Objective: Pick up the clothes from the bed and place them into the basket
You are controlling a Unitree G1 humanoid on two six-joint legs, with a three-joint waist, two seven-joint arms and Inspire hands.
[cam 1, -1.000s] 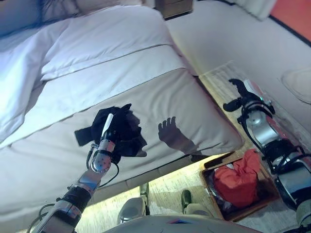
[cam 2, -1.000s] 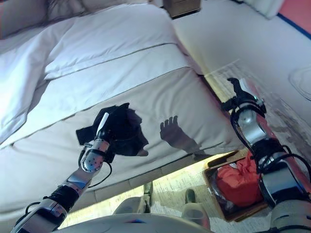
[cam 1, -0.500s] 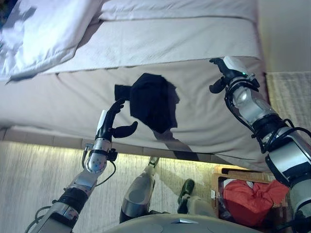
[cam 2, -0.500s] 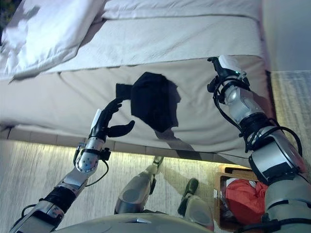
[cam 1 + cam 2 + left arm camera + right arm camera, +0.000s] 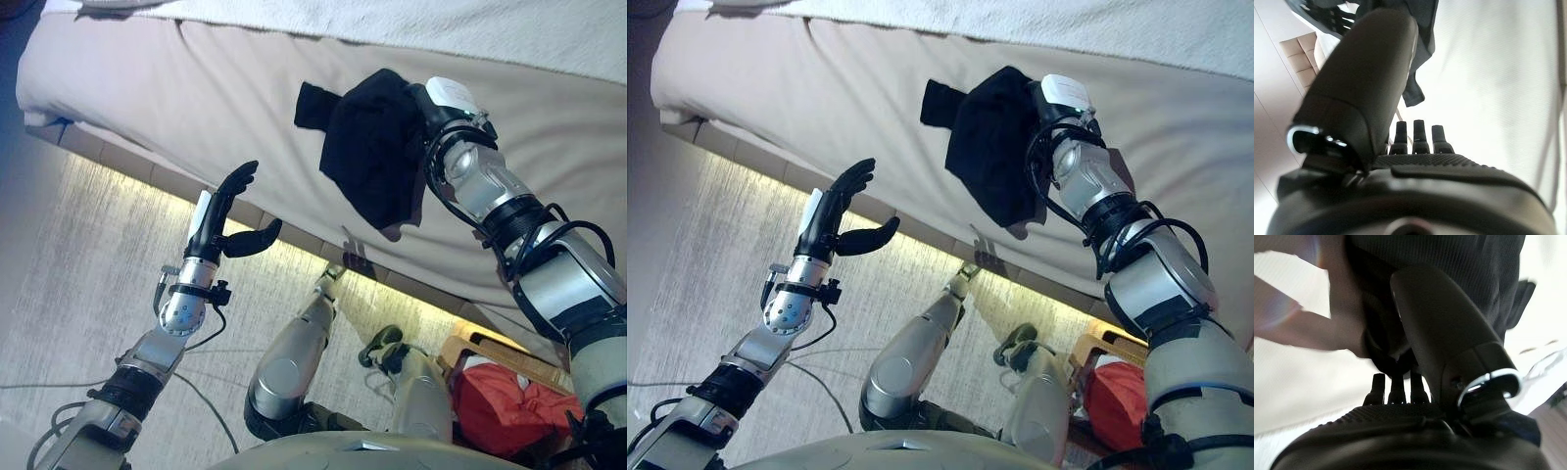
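A black garment (image 5: 372,147) lies on the beige bed (image 5: 196,88) near its edge. My right hand (image 5: 446,108) rests against the garment's right side, its white-covered back on top. In the right wrist view my right hand (image 5: 1449,333) points into the black cloth (image 5: 1449,264). My left hand (image 5: 220,220) is open and empty, held in the air over the floor beside the bed's edge, apart from the garment. It also shows in the left wrist view (image 5: 1415,166).
A wooden basket (image 5: 490,352) with a red garment (image 5: 500,401) in it stands on the floor at the lower right, beside the bed. Striped carpet (image 5: 88,245) covers the floor to the left. A lit strip runs under the bed's edge.
The camera has swung down and left. My right hand has moved onto the black garment. My left hand has drawn back off the bed and stays open.
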